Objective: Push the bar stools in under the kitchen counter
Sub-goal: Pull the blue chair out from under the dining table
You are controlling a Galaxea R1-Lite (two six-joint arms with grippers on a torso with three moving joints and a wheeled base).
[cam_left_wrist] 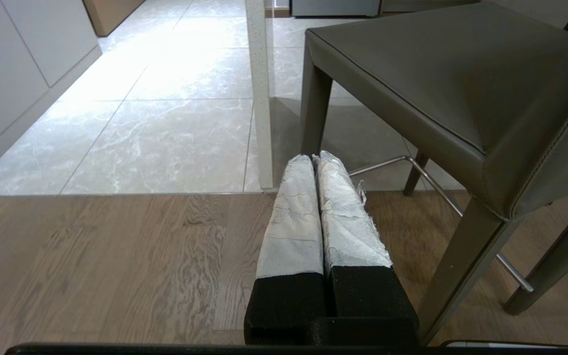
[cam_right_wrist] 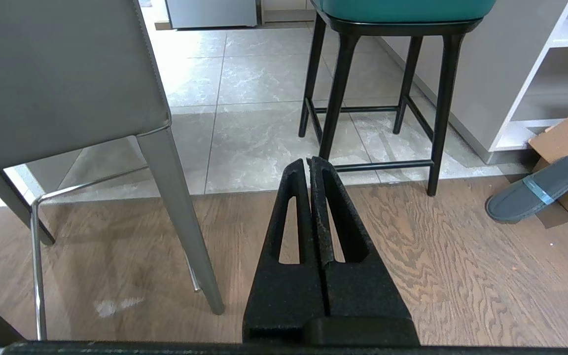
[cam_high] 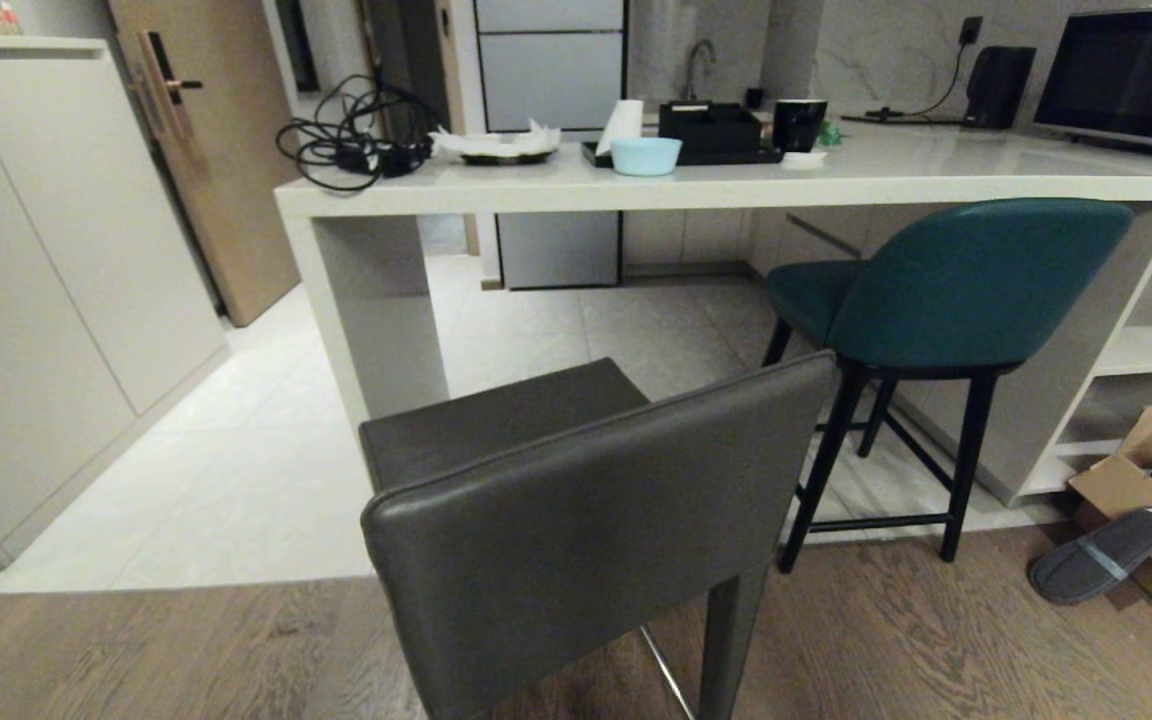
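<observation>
I judge the grey stool (cam_high: 576,500) a stiff, fairly heavy frame whose square legs will drag on the wood floor, so I would push against its flat padded backrest rather than grip it; it stands out from the kitchen counter (cam_high: 736,185), just ahead and to the right of the left gripper (cam_left_wrist: 316,160), whose taped fingers are pressed together on nothing. The right gripper (cam_right_wrist: 309,162), also fully closed and empty, has that stool's rear leg just to its left and the lighter, thin-legged teal stool (cam_high: 946,290) farther ahead, its seat partly under the counter.
</observation>
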